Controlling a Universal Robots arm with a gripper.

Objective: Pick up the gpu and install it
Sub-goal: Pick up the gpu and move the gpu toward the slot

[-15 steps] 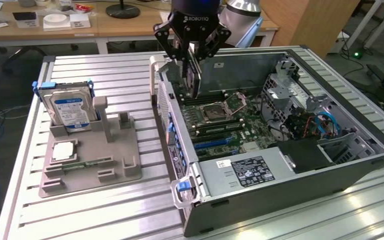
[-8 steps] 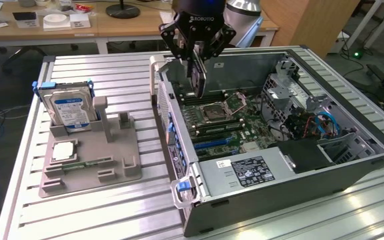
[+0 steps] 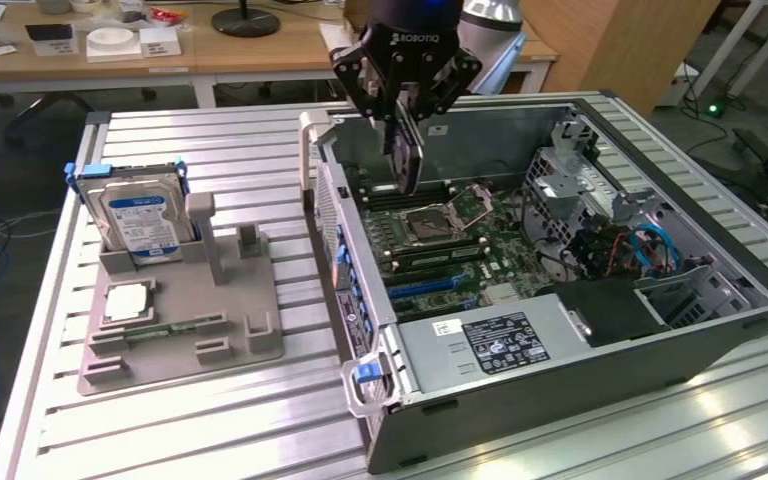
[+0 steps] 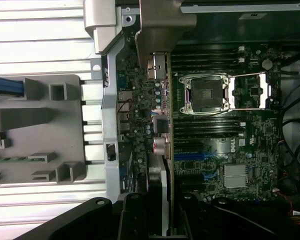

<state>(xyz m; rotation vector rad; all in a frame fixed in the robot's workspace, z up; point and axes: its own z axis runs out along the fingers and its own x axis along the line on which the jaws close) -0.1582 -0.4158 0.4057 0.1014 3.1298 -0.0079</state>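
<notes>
Gripper [image 3: 404,112], jaws narrowed onto the upright graphics card [image 3: 406,165], hangs over the open computer case [image 3: 558,385]; card seemingly clear of the motherboard [image 3: 491,235].

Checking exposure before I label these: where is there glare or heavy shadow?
Exterior view: glare streaks the table at the exterior view's right, while the computer case side stays dark. Wrist view: the table slats blow out white, and the black jaws gripping the gpu sit in deep shadow.

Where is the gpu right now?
In the exterior view, the gpu hangs on edge in the gripper, above the open computer case, near the CPU socket.
</notes>
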